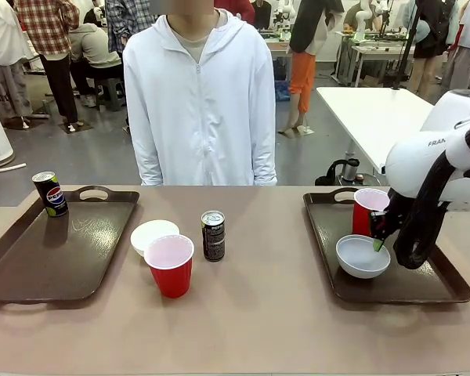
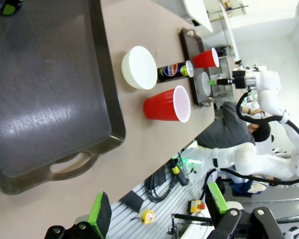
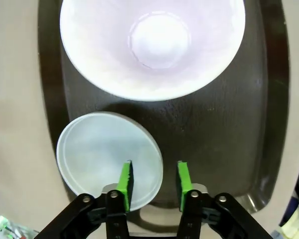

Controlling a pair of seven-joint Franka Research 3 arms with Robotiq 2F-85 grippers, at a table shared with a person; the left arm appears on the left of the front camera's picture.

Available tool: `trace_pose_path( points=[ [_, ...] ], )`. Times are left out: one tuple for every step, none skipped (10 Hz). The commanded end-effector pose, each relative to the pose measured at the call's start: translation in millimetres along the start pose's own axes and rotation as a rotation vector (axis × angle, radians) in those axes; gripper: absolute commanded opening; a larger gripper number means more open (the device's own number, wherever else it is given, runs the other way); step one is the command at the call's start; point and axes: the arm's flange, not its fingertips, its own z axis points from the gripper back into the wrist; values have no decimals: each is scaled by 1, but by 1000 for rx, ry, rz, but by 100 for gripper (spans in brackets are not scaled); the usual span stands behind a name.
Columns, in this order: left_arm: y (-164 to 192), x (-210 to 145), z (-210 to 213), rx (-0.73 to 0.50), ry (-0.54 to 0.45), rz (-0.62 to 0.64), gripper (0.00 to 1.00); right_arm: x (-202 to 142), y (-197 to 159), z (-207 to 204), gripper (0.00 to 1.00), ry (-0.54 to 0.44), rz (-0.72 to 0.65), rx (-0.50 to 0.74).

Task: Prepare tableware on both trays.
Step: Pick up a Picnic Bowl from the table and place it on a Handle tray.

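On the far left of the table (image 1: 258,313) lies the left tray (image 1: 70,251). One black soda can (image 1: 50,193) stands up straight in its far left corner, next to the handle hole. All the other room on this tray is bare.

The left gripper (image 2: 156,194) hangs short of the near end of that tray. Its two green fingers are spread wide apart and nothing is between them.

Next, on the bare table between the two trays, sits the middle bowl (image 1: 153,234). The middle cup (image 1: 170,265) stands just in front of it, with its mouth up, and hides a bit of the bowl's edge. Another black soda can (image 1: 213,235) stands up straight just to the right of the bowl.

A person (image 1: 200,102) in a white jacket stands behind the table, past these things.

Then comes the right tray (image 1: 329,227). The right cup (image 1: 366,210) stands at its far end, mouth up. The right bowl (image 1: 362,256) sits just in front of the cup.

The right gripper (image 1: 377,244) points down at the edge of this bowl. From its own camera, the edge of the bowl lies between the two green fingers (image 3: 125,179). The fingers are partly spread and do not squeeze the edge.
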Motion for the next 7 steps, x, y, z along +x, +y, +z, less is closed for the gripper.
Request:
trace_pose_path(
  points=[
    [-1,0,1,-15,-6,-7,100,-28,3,31,49,17,24,42],
    [-1,0,1,-15,-6,-7,100,-33,8,48,100,29,33,29],
    [-1,0,1,-15,-6,-7,100,-38,11,63,69,36,33,21],
    [-1,0,1,-15,-6,-7,100,-44,15,77,100,48,39,10],
    [-1,0,1,-15,-6,-7,100,-50,17,91,89,48,35,-20],
    [-1,0,1,-15,-6,-7,100,-53,18,100,100,41,24,-43],
    [-1,0,1,-15,-6,-7,100,-51,21,105,100,26,25,-51]
  ],
)
